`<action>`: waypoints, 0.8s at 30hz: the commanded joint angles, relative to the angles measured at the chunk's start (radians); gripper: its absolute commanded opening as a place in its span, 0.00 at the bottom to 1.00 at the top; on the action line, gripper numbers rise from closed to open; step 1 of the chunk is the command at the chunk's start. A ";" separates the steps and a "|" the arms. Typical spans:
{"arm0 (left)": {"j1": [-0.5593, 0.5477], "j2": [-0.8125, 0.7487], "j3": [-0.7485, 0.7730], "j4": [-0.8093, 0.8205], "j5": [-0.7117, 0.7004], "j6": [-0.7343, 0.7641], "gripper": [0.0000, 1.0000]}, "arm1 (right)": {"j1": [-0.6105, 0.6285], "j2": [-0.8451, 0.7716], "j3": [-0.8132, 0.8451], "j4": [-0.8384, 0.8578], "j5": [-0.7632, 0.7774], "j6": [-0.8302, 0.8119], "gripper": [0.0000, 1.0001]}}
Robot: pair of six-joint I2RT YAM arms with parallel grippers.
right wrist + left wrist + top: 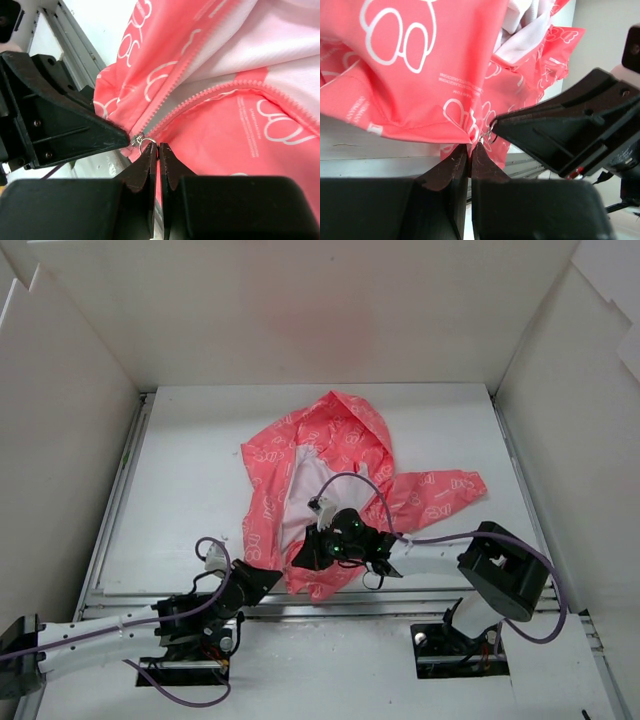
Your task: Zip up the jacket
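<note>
The jacket (340,440) is thin, smooth pink cloth, white and soft inside. Its little zipper ring (144,142) is shiny metal.

jacket (335,440) | coral-pink thin fabric; white printed motifs; white lining exposed | lies crumpled, front open; one sleeve stretched right | zipper (200,97) unzipped, teeth parted in a V; slider (136,139) low at the hem
</note>
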 commanded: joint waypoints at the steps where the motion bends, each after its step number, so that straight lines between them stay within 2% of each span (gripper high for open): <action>1: -0.003 0.013 0.032 -0.050 0.026 0.067 0.00 | -0.070 -0.067 0.087 -0.099 0.233 -0.080 0.00; 9: -0.003 -0.025 0.147 -0.128 -0.026 0.228 0.00 | -0.109 -0.103 0.216 -0.262 0.420 -0.201 0.00; 14: -0.003 -0.053 0.244 -0.197 -0.059 0.328 0.00 | -0.139 -0.147 0.351 -0.371 0.575 -0.327 0.00; 19: -0.003 -0.123 0.375 -0.354 -0.181 0.463 0.00 | -0.266 -0.152 0.524 -0.426 0.695 -0.454 0.00; 23: -0.003 -0.204 0.460 -0.479 -0.301 0.544 0.00 | -0.446 -0.039 0.704 -0.443 0.746 -0.527 0.00; 24: -0.003 -0.221 0.469 -0.495 -0.312 0.552 0.00 | -0.475 -0.010 0.800 -0.452 0.746 -0.547 0.00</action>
